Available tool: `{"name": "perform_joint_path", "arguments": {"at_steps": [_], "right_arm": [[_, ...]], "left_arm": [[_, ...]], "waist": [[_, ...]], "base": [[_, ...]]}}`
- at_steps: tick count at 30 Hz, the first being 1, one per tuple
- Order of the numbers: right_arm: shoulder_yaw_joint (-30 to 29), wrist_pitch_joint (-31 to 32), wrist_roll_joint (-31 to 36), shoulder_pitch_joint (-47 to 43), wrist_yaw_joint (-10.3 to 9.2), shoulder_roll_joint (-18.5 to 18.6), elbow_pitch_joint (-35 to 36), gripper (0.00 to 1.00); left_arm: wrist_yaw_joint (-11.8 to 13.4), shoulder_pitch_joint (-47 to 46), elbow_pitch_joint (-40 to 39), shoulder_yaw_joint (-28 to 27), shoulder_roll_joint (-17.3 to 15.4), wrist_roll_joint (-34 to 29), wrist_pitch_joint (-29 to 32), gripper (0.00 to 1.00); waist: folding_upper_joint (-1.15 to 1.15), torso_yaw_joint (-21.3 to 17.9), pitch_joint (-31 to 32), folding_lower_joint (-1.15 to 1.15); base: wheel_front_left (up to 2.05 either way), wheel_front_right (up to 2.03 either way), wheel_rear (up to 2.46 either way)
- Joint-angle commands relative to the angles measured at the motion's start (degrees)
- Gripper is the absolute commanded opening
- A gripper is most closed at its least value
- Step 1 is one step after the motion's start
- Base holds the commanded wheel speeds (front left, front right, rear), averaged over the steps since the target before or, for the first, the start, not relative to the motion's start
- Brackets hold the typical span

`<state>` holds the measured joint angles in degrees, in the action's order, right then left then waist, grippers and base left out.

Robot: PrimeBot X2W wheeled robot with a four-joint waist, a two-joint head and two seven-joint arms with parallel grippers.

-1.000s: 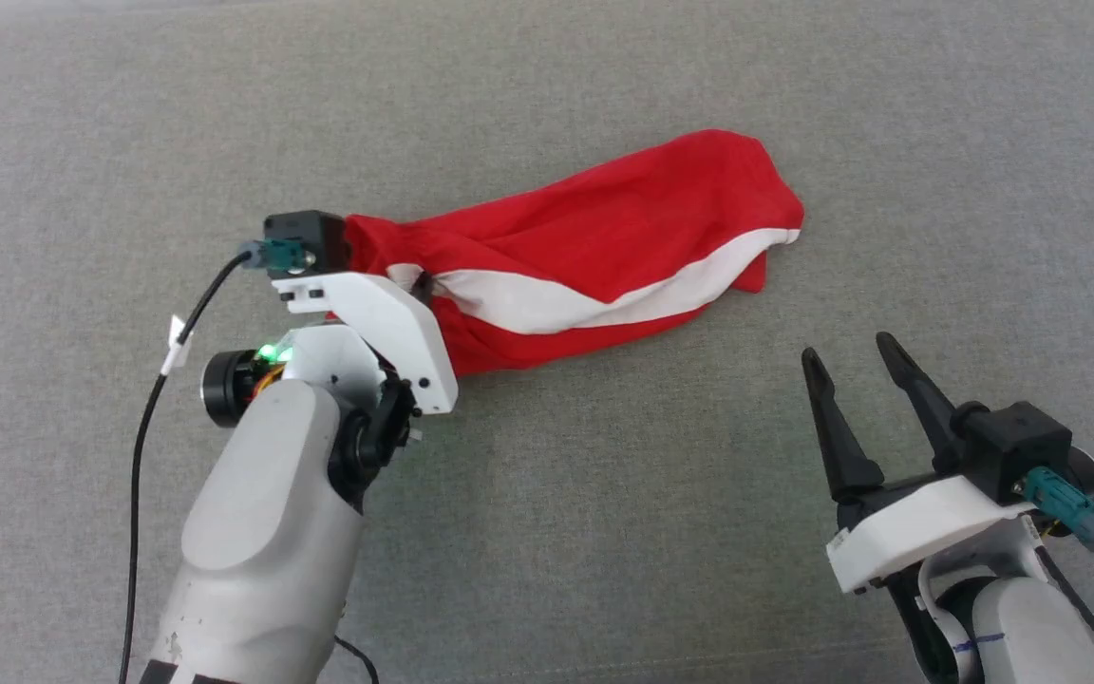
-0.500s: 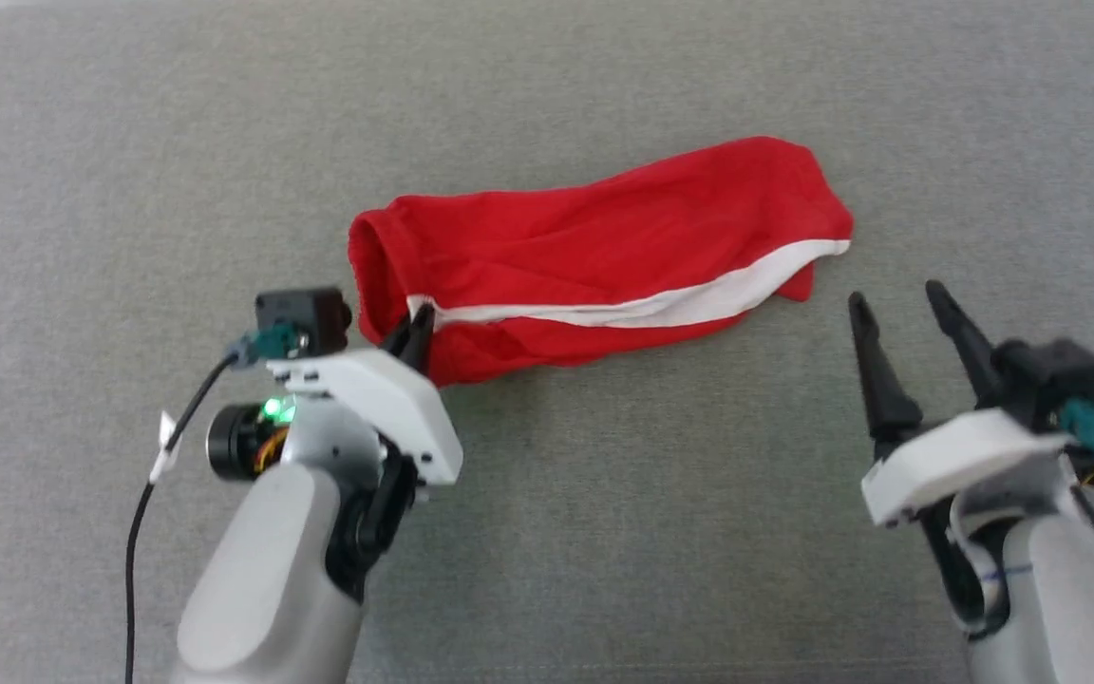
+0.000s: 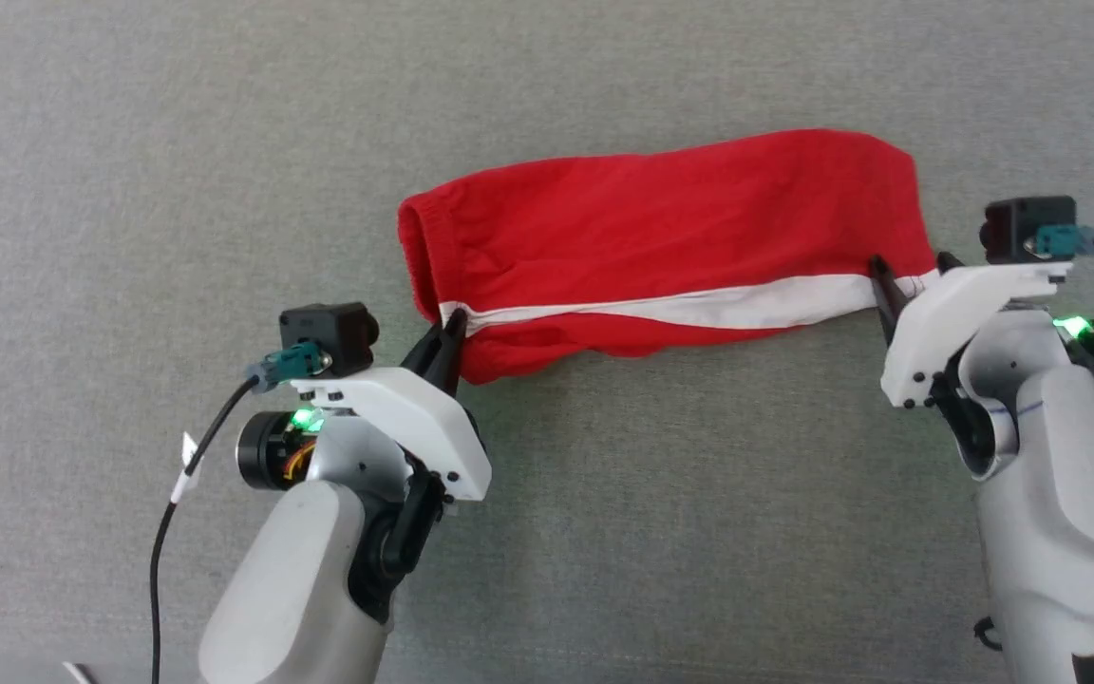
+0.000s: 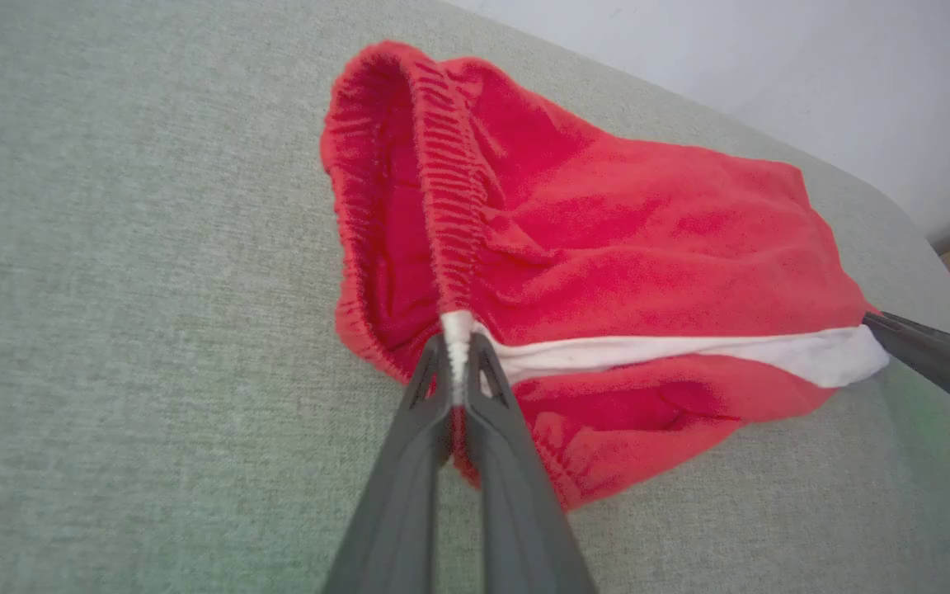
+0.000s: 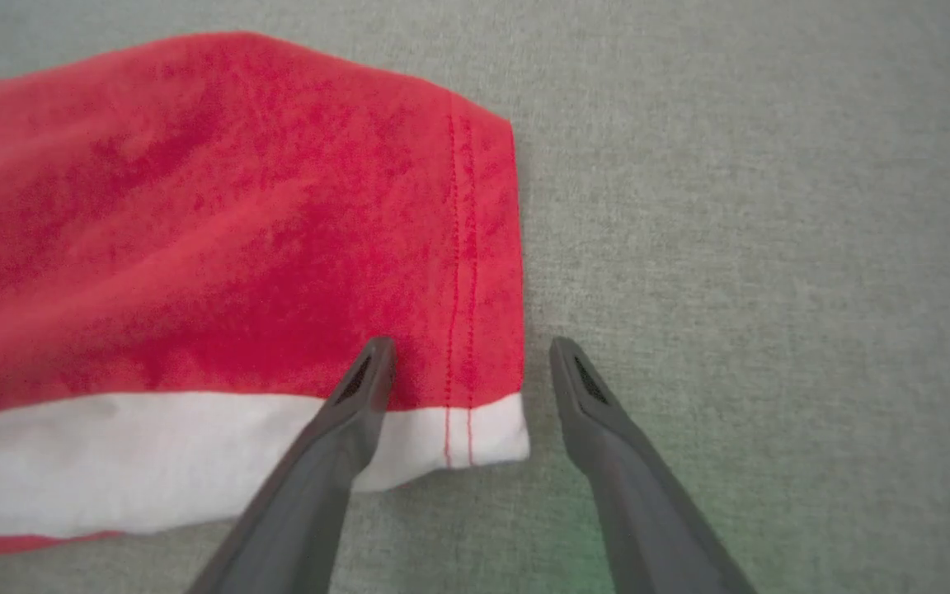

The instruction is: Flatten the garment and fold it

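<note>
left jaws pinching garment [image 3: 661, 218] waistband [image 4: 442, 206] | right jaws spread astride hem corner [image 5: 483, 429]

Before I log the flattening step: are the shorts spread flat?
Not flat: the shorts lie in a long strip, waistband gaping open, cloth rumpled below the white stripe.

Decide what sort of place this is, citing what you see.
Probably an indoor lab or room: a grey upholstered surface, perhaps a sofa or padded bench, a plain pale wall behind it, and red shorts laid out for folding.
</note>
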<state>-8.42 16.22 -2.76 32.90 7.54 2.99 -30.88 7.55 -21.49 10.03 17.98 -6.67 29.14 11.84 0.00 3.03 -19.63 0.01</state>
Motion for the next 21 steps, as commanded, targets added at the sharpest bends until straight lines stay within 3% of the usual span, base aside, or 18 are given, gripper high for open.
{"name": "perform_joint_path", "arguments": {"at_steps": [1, 2, 5, 14, 21], "right_arm": [[-0.05, 0.86, 0.65, 1.09, -0.05, -0.11, -0.89, 0.83], [0.02, 1.70, 1.27, 1.50, -0.05, -0.11, -1.60, 0.48], [0.56, 3.63, 2.91, 1.52, -0.05, -0.11, -2.33, 0.00], [2.75, 4.05, 0.34, -3.87, -0.05, -0.11, 6.01, 0.00], [5.58, 10.69, -2.13, -4.32, -0.05, 1.07, 21.07, 0.00]], "left_arm": [[-0.42, -0.70, 0.27, 0.12, 0.18, 0.28, -0.50, 0.00], [-0.47, -0.75, 0.48, 0.21, 0.28, 0.34, -0.69, 0.00], [-0.53, -0.71, 1.11, 0.36, 0.40, 0.52, -1.03, 0.00], [-1.39, 0.28, 0.55, -0.16, -0.77, 1.16, -2.63, 0.00], [-6.36, -3.39, -6.74, -2.73, -4.31, 6.61, 1.69, 0.00]], "waist": [[0.00, 0.82, -0.64, -0.01], [0.00, 0.90, -0.62, -0.01], [0.00, 0.88, -0.29, -0.01], [0.00, -1.43, 4.18, -0.01], [0.00, -4.16, 6.29, -0.01]], "base": [[0.00, 0.00, 0.00], [0.00, 0.00, 0.00], [0.00, 0.00, 0.00], [0.00, 0.00, 0.00], [0.00, 0.00, 0.00]]}}
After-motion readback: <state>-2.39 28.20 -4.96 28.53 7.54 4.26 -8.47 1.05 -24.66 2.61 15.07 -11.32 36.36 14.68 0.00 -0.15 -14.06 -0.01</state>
